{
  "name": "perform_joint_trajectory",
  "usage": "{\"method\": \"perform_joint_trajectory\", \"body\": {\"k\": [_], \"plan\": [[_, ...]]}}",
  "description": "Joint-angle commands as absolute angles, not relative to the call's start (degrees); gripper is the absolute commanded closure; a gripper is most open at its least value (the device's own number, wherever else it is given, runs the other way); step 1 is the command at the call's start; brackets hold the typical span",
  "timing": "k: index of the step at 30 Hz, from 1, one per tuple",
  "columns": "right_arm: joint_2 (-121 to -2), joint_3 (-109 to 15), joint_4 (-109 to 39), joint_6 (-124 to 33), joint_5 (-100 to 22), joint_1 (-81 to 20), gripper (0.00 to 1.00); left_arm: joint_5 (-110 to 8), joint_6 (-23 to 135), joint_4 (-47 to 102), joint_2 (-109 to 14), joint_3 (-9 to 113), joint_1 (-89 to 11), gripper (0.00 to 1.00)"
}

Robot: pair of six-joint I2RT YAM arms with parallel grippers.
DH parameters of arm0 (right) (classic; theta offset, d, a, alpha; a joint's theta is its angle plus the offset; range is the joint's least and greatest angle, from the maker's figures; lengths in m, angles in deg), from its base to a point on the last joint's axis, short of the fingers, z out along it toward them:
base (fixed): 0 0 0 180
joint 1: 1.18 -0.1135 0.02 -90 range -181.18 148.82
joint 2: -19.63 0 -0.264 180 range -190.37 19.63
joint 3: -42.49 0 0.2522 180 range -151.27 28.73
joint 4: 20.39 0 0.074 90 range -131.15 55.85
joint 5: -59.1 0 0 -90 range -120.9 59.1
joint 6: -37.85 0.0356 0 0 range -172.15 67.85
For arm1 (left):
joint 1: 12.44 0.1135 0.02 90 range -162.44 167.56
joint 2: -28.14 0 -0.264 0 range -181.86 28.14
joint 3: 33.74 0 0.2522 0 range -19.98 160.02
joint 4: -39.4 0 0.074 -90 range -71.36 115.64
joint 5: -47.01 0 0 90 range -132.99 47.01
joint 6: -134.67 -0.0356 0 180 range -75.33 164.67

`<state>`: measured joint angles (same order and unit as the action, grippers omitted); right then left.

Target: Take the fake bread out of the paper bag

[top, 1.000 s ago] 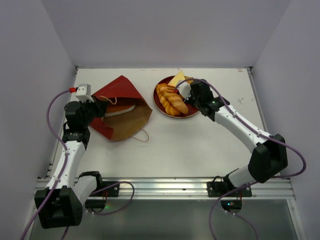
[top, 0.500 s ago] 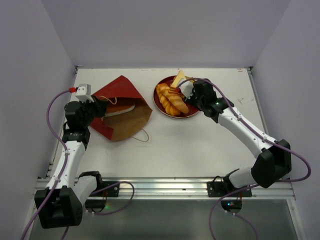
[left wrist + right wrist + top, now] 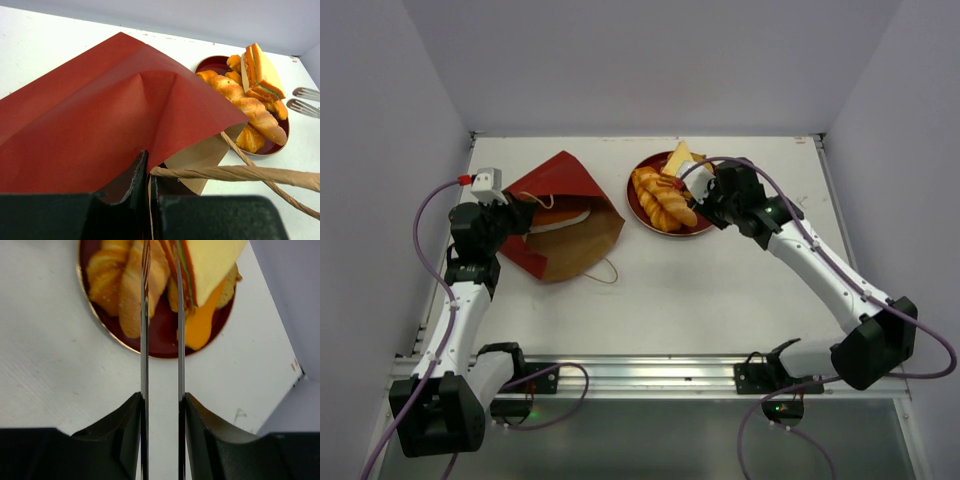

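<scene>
The dark red paper bag point(image 3: 565, 205) lies on its side at the left, its brown mouth turned toward the plate. My left gripper point(image 3: 516, 214) is shut on the bag's upper edge point(image 3: 145, 150), holding the mouth up. Something pale shows inside the mouth; I cannot tell what it is. Fake bread lies on the round red plate point(image 3: 706, 228): a braided loaf point(image 3: 663, 201), rolls, and a yellow sandwich wedge point(image 3: 678, 158) at the plate's far side. My right gripper point(image 3: 690, 184) hovers over the plate, slightly open, its thin fingers point(image 3: 145, 300) empty and just short of the wedge point(image 3: 215, 262).
A twisted cord handle point(image 3: 240, 173) crosses the left wrist view, and another loops onto the table point(image 3: 607, 272) in front of the bag. Bare white tabletop lies between the bag and the arm bases. Grey walls close in the table at the back and both sides.
The right gripper opened, let go of the sandwich wedge on the plate, and drew back a little to the right. The left arm and the bag did not move.
</scene>
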<state>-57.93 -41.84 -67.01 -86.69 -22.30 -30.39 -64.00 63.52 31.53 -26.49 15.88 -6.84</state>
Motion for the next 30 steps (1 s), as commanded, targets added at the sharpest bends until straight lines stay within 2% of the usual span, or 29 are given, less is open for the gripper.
{"method": "perform_joint_trajectory", "body": {"k": [1,4,9,12,16,17,20,30], "plan": [[-53.2,-47.0,-74.7,-86.9,-38.8,-30.4,0.6,-64.6,62.7,32.4,-25.7,16.1,-6.6,0.91],[-50.4,-47.0,-81.3,-92.8,-52.1,-31.5,0.62,-64.9,62.5,32.4,-25.3,16.1,-6.6,0.91],[-48.9,-45.5,-85.2,-98.3,-53.3,-40.2,0.63,-65.3,62.2,32.7,-25.9,16.1,-6.6,0.91],[-50.6,-45.0,-84.0,-98.6,-49.0,-45.8,0.64,-65.3,62.1,32.7,-26.0,16.1,-6.6,0.91],[-55.6,-46.0,-75.5,-96.4,-38.1,-53.1,0.65,-65.3,62.1,32.9,-26.2,16.0,-6.6,0.91],[-59.3,-46.6,-73.7,-95.1,-32.0,-55.3,0.65,-65.3,61.9,32.9,-26.2,15.9,-6.6,0.91],[-67.5,-50.3,-66.2,-92.3,-21.8,-57.1,0.64,-65.4,62.0,32.9,-26.3,15.9,-6.6,0.91],[-87.2,-59.9,-52.2,-98.5,-7.5,-60.4,0.6,-65.1,62.2,32.7,-25.7,16.0,-6.6,0.91]]}}
